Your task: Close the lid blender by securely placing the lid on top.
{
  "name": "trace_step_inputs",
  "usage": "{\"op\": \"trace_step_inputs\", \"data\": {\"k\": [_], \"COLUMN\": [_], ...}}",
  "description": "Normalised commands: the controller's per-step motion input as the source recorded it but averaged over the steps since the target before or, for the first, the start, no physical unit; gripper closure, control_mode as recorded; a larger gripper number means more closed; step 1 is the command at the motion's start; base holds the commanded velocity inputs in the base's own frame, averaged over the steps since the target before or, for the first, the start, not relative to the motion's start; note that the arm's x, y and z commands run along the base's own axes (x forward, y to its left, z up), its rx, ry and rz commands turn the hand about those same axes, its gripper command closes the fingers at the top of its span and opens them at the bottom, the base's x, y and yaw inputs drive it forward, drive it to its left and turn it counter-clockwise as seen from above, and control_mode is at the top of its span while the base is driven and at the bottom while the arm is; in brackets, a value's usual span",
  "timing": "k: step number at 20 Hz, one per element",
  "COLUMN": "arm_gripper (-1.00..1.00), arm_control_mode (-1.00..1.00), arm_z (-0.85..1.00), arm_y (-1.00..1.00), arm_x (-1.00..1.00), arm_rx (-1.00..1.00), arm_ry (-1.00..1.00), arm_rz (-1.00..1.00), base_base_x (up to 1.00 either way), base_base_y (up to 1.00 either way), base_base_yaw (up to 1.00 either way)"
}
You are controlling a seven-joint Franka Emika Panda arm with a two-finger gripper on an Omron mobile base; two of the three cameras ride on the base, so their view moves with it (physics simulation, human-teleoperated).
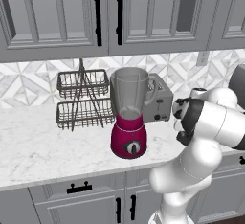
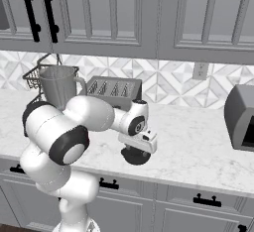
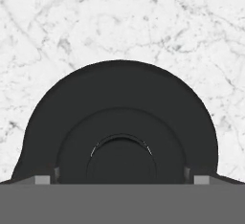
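Round black lid (image 3: 119, 117), raised centre, flat on marble; claw (image 3: 119, 179) seemingly straddling

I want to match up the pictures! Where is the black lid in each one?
Right base view: the lid sits low in the middle, on the counter, under the arm's tip.
Hand view: the lid fills the lower middle, with white marble around it.
Left base view: the arm's white elbow stands in front of that spot.
Shared landmark: the silver toaster by the wall, in both base views.
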Motion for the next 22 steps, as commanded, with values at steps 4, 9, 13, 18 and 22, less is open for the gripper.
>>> {"op": "trace_step_inputs", "data": {"k": [4,9,13,18,22], "arm_gripper": [1.0,1.0,1.0,1.0,1.0], "arm_control_mode": [-1.0,-1.0,-1.0,-1.0,-1.0], "arm_z": [-0.23,-0.05,0.0,0.0,0.41], "arm_y": [0.0,0.0,0.0,0.0,-0.03], "arm_x": [0.0,0.0,0.0,-0.1,-0.64], "arm_rx": [0.0,0.0,0.0,0.0,0.08], "arm_ry": [0.0,0.0,0.0,-0.01,-0.29], "arm_rz": [0.0,0.0,0.0,0.0,-0.02], "base_base_x": [0.0,0.0,0.0,0.0,0.0], "base_base_y": [0.0,0.0,0.0,0.0,0.0], "base_base_yaw": [0.0,0.0,0.0,0.0,0.0]}}
